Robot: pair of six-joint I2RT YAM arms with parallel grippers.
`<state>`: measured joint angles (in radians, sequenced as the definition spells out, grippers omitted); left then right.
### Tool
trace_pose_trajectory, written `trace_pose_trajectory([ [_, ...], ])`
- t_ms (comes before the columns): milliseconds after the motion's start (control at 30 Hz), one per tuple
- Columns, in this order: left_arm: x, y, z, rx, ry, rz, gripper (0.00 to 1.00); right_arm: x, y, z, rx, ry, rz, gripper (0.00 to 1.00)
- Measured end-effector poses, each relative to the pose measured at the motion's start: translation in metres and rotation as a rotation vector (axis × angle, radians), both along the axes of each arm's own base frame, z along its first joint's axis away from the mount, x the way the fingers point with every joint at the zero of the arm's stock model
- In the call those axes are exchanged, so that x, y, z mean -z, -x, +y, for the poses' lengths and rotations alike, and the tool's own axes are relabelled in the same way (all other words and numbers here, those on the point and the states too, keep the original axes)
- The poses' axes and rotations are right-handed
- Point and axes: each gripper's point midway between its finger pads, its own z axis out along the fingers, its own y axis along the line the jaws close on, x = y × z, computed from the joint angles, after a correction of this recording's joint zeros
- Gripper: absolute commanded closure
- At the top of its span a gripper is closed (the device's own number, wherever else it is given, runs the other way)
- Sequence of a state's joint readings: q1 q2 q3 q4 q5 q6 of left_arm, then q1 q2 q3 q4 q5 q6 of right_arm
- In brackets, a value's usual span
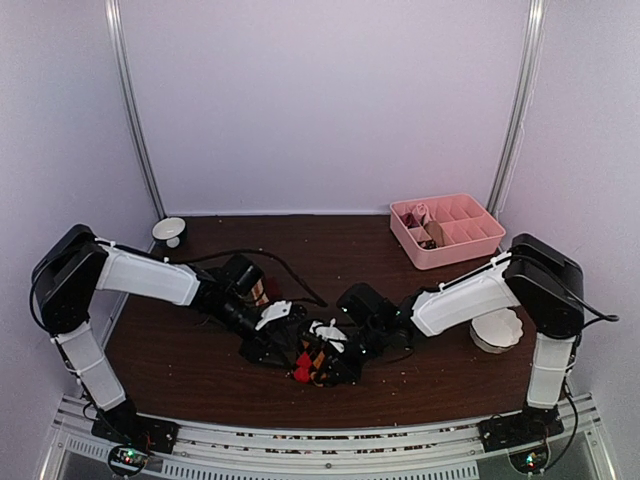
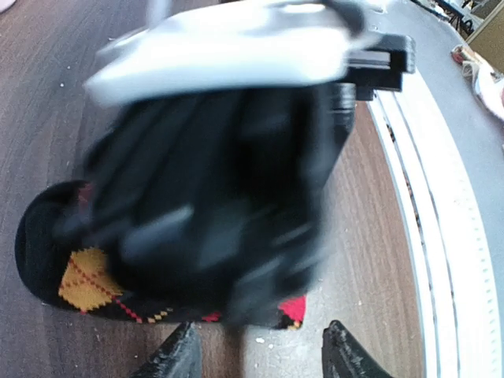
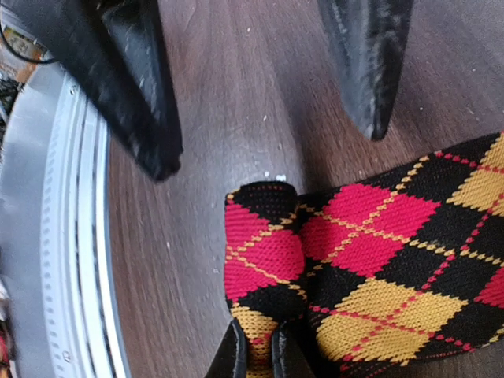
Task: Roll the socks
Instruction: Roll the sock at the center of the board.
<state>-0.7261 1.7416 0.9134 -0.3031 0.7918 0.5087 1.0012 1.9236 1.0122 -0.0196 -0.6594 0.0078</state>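
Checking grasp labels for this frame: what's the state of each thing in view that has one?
argyle sock: one end folded over and pinched.
right gripper: shut on the argyle sock's folded end.
left gripper: open, holding nothing, clear of the sock.
pink tray: upright, small items in its left compartments, too small to identify.
white bowl: upright.

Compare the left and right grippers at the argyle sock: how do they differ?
Opening: the left gripper stands wide open; the right gripper is pinched nearly shut.
Load: the right gripper grips the argyle sock; the left gripper holds nothing, its fingers over bare table past the sock's end.
Shared: both sit low, facing each other across that sock.
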Motion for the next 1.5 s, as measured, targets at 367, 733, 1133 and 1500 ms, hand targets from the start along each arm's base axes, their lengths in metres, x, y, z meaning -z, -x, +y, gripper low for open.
trace_pose_trajectory([
  [367, 0.019, 0.019, -0.003, 0.075, -0.046, -0.178, 0.52, 0.004, -0.010, 0.003, 0.110, 0.023, 0.370, 1.00],
  [733, 0.020, 0.015, -0.019, 0.077, -0.073, -0.384, 0.54, 0.005, -0.009, 0.005, 0.181, 0.033, 0.535, 1.00],
  [1133, 0.030, 0.021, -0.027, 0.098, -0.116, -0.408, 0.83, 0.005, -0.009, 0.006, 0.229, -0.008, 0.599, 1.00],
  [1500, 0.032, 0.015, -0.038, 0.065, -0.131, -0.329, 1.00, 0.004, -0.012, -0.006, 0.266, -0.052, 0.572, 0.84],
])
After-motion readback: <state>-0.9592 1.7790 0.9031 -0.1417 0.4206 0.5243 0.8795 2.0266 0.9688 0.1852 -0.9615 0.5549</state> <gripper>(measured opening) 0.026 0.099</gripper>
